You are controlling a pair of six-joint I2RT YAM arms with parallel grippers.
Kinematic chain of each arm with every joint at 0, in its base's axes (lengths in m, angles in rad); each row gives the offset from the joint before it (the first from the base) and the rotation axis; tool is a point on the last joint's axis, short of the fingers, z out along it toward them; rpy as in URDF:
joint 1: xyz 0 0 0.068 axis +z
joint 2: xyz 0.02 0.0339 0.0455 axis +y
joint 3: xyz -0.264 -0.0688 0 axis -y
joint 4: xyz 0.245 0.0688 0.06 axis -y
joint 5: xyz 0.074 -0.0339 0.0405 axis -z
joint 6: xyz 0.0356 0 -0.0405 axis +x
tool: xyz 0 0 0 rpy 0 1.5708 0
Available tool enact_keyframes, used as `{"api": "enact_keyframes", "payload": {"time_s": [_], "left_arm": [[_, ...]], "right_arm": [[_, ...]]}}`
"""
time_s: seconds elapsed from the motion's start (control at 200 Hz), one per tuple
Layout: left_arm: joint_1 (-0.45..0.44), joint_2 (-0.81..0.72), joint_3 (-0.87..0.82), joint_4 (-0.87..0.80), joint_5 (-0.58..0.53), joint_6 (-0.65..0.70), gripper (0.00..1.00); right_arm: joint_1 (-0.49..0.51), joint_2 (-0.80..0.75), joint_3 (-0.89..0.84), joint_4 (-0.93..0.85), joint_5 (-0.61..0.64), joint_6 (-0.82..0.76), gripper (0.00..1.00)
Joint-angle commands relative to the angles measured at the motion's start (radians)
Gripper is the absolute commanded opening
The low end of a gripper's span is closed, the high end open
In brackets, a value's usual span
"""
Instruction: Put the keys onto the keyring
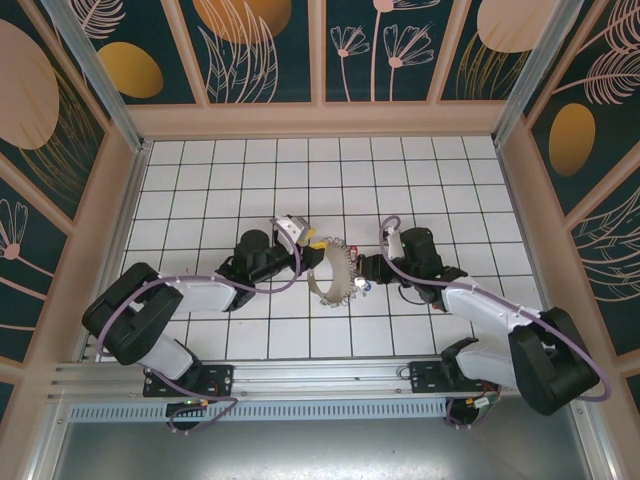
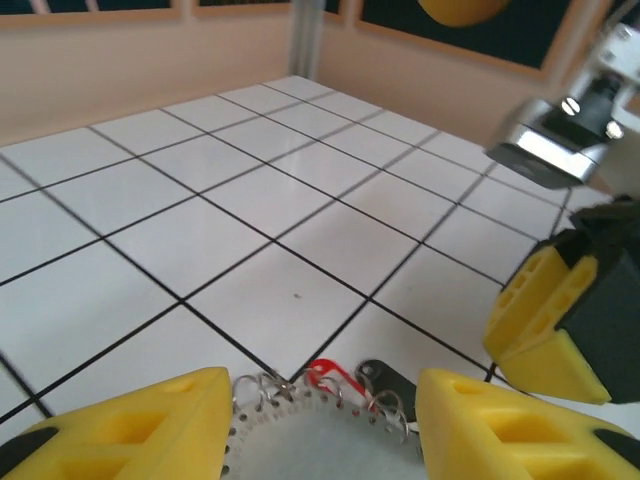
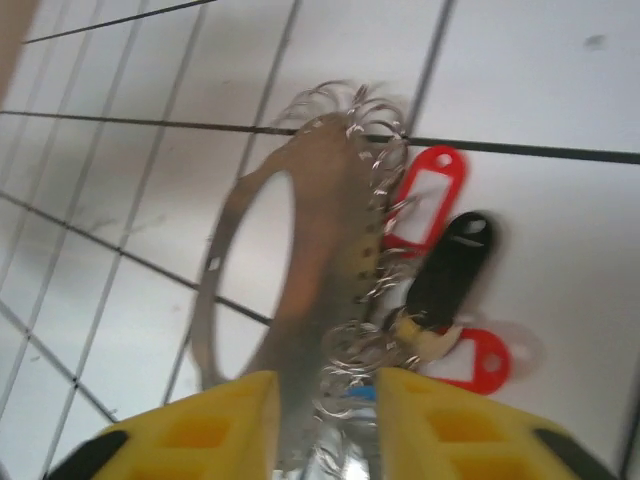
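The keyring (image 1: 324, 284) stands tilted on the white tiles between both arms, its rim fringed with wire loops. My left gripper (image 1: 308, 248) is open, and the keyring's rim (image 2: 320, 445) lies between its yellow fingers (image 2: 130, 430). My right gripper (image 3: 325, 400) is open too, its fingers either side of the keyring's band (image 3: 320, 200) and loops. The keys hang at the rim on the right: a red tag (image 3: 425, 195), a black tag (image 3: 450, 270) and a second red tag (image 3: 478, 358), with a small blue piece among the loops. The left wrist view shows a red tag (image 2: 335, 375) and a black tag (image 2: 385, 378) behind the rim.
A yellow finger of the right gripper (image 2: 545, 320) sits close at the right of the left wrist view, with metal wrist hardware (image 2: 560, 140) above it. Beige walls (image 1: 130, 200) with patterned panels enclose the tiled floor (image 1: 300, 170) on three sides.
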Motion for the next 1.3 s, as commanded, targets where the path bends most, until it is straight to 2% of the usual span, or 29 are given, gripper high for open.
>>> {"api": "enact_keyframes", "payload": {"time_s": [0.0, 0.1, 0.245, 0.425, 0.575, 0.721, 0.976, 1.156, 1.296], "left_arm": [[0.01, -0.028, 0.005, -0.043, -0.098, -0.156, 0.54], [0.013, -0.007, 0.054, -0.183, -0.09, -0.27, 0.54], [0.015, 0.026, 0.078, -0.299, -0.069, -0.459, 0.57], [0.016, 0.079, 0.119, -0.472, -0.03, -0.597, 0.57], [0.016, 0.094, 0.099, -0.467, 0.009, -0.681, 0.58], [0.016, 0.123, 0.108, -0.466, 0.033, -0.693, 0.58], [0.016, 0.22, 0.156, -0.481, 0.046, -0.692, 0.57], [0.016, 0.274, 0.191, -0.473, 0.06, -0.684, 0.55], [0.016, 0.308, 0.222, -0.48, 0.057, -0.667, 0.55]], "right_arm": [[-0.065, -0.033, 0.025, -0.104, 0.103, 0.081, 0.39], [-0.153, 0.04, 0.058, -0.065, -0.085, 0.042, 0.43], [-0.152, 0.209, 0.18, -0.066, -0.2, -0.04, 0.42], [-0.139, 0.406, 0.309, -0.085, -0.253, -0.113, 0.42], [-0.107, 0.534, 0.426, -0.148, -0.235, -0.189, 0.42], [-0.099, 0.65, 0.528, -0.184, -0.254, -0.223, 0.42], [-0.089, 0.755, 0.612, -0.251, -0.289, -0.274, 0.4], [-0.075, 0.723, 0.559, -0.257, -0.336, -0.266, 0.33], [-0.075, 0.668, 0.473, -0.233, -0.334, -0.229, 0.33]]}}
